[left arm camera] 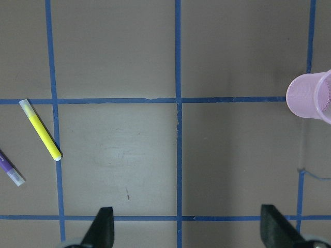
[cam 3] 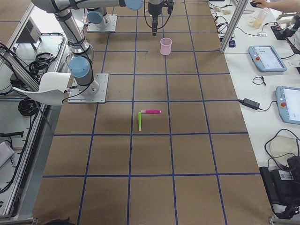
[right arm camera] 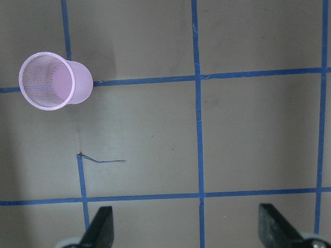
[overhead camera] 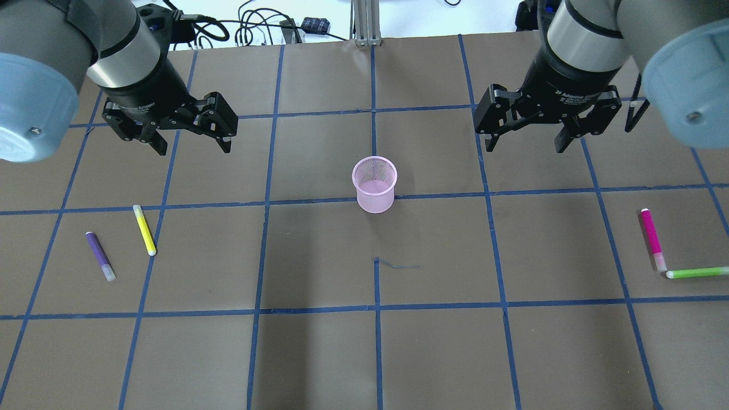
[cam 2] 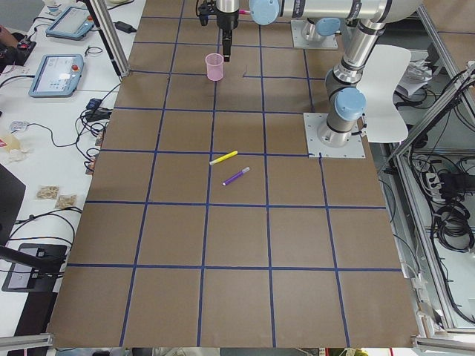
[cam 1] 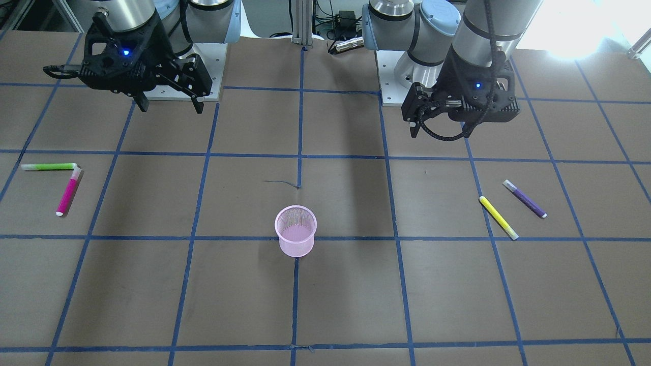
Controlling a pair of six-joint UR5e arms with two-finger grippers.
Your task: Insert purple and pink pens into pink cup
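Note:
The pink mesh cup point(overhead camera: 374, 185) stands upright at mid-table; it also shows in the front view point(cam 1: 296, 231). The purple pen point(overhead camera: 99, 255) lies flat on the robot's left side, and also shows in the front view point(cam 1: 525, 199) and at the left wrist view's edge point(left arm camera: 9, 169). The pink pen point(overhead camera: 652, 239) lies flat on the right side, also in the front view point(cam 1: 68, 191). My left gripper point(overhead camera: 193, 149) is open and empty, above the table left of the cup. My right gripper point(overhead camera: 525, 148) is open and empty, right of the cup.
A yellow pen point(overhead camera: 144, 229) lies just beside the purple pen. A green pen point(overhead camera: 696, 273) lies at a right angle to the pink pen, its end almost touching the pink pen's cap. Blue tape lines grid the brown table point(overhead camera: 319, 353).

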